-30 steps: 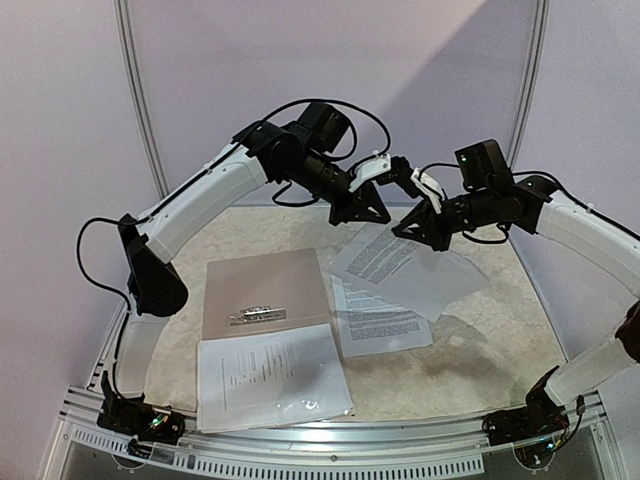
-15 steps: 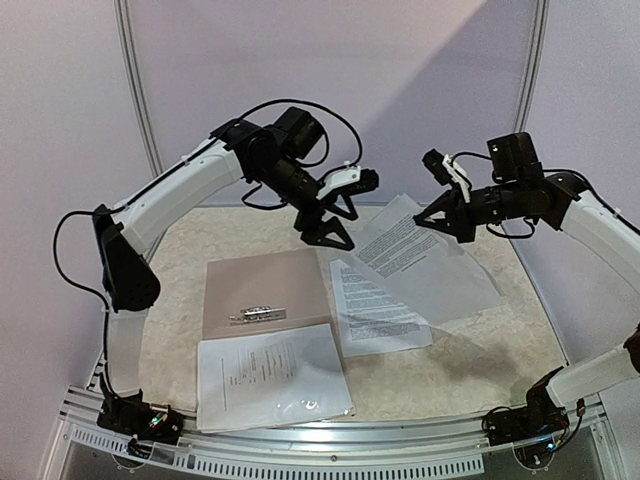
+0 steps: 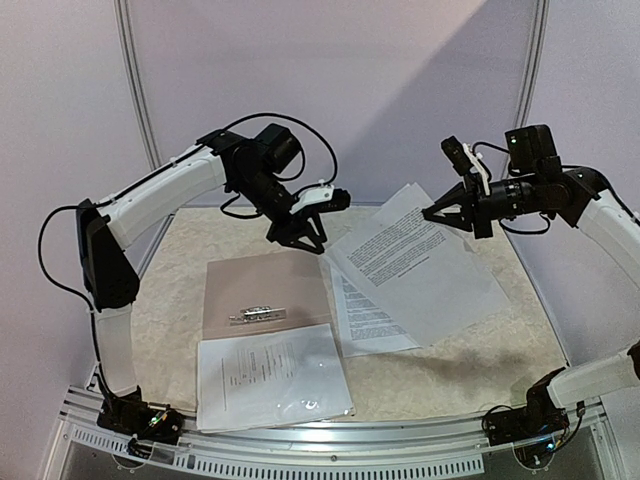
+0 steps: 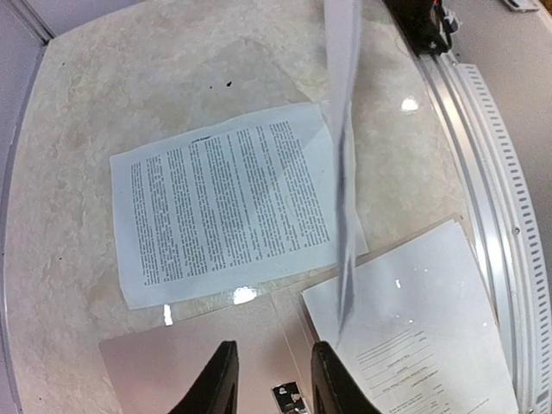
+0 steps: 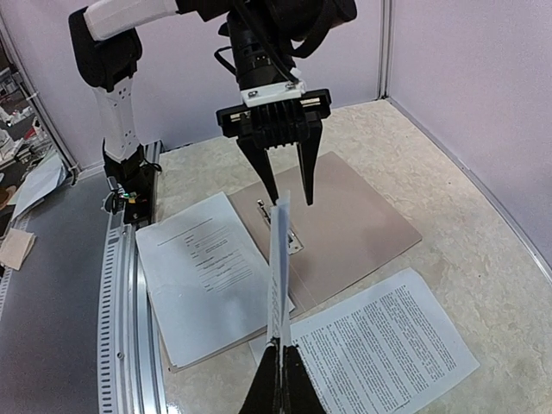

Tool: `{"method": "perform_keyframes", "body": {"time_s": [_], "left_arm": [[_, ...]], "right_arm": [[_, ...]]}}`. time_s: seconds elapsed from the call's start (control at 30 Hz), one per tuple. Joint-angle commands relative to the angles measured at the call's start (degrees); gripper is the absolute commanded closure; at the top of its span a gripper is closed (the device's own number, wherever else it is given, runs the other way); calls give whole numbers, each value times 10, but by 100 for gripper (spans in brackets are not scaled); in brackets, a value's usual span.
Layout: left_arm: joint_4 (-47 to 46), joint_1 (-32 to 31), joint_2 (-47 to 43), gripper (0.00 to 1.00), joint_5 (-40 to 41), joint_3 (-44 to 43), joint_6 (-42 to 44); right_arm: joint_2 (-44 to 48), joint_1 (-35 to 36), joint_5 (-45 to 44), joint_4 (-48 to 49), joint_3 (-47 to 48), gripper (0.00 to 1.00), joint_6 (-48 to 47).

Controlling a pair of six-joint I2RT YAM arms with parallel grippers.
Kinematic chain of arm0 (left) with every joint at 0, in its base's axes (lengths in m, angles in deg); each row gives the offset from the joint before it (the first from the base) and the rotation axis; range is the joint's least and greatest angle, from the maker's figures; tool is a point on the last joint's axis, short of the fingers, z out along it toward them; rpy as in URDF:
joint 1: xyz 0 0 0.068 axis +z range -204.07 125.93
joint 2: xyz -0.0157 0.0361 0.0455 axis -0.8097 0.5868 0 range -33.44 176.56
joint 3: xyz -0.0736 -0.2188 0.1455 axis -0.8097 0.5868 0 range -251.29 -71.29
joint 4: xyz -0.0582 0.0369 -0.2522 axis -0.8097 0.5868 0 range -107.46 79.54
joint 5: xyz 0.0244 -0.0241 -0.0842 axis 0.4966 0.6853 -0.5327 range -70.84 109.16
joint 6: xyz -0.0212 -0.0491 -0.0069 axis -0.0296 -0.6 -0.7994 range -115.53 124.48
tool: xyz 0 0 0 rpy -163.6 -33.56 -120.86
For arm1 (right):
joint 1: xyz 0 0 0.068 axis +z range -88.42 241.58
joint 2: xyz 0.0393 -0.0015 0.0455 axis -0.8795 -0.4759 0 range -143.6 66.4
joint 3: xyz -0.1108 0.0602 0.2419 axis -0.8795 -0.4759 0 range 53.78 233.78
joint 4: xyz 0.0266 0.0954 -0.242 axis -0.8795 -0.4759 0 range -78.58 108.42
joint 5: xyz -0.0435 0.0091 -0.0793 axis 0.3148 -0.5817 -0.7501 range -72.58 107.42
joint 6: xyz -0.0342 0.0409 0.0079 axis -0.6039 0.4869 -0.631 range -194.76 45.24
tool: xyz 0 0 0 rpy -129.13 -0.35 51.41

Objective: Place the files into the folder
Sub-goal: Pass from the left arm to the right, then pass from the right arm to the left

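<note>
Rt gripper: closed on the far corner of one printed sheet. That corner is held up off the table; the sheet slopes down toward the near side, and its low edge overlaps a second sheet. Rt wrist view shows the held sheet edge-on, pinched between the fingertips.

Left gripper: open, holding nothing, jaws pointing down. It hangs in the air above the far right corner of the folder.

Folder: lying open and flat, left of centre, metal clip exposed. A glossy sleeved sheet covers its near part.

Second sheet: flat on the table, just right of the folder, text side up. Its right part is under the held sheet. Whether it touches the folder edge: cannot tell.
</note>
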State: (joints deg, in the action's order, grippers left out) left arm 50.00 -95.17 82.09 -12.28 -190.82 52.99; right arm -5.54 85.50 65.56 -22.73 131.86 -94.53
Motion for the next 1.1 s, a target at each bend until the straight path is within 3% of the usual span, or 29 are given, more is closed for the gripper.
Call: {"method": "perform_keyframes", "body": {"time_s": [0.0, 0.1, 0.23, 0.37, 0.5, 0.7, 0.93, 1.07], "left_arm": [[7, -2, 4, 69, -43, 2, 11], [34, -2, 4, 63, -57, -1, 28], [84, 5, -10, 46, -83, 10, 90], [63, 7, -23, 44, -82, 38, 91], [-3, -6, -13, 58, -47, 38, 29], [-33, -12, 6, 76, -16, 24, 5], [-42, -7, 22, 76, -33, 10, -11], [-45, -13, 29, 88, -40, 3, -17]], "right_arm": [[13, -4, 7, -4, 16, 100, 3], [13, -4, -10, -8, 22, 100, 5], [12, -5, -24, -13, 27, 100, 2], [13, -5, -21, -11, 29, 100, 0], [10, -6, -18, -9, 30, 100, 0], [13, -6, -15, -13, 30, 100, 1], [14, -7, -11, -16, 30, 100, -2], [14, -7, -9, -13, 30, 100, -1]]}}
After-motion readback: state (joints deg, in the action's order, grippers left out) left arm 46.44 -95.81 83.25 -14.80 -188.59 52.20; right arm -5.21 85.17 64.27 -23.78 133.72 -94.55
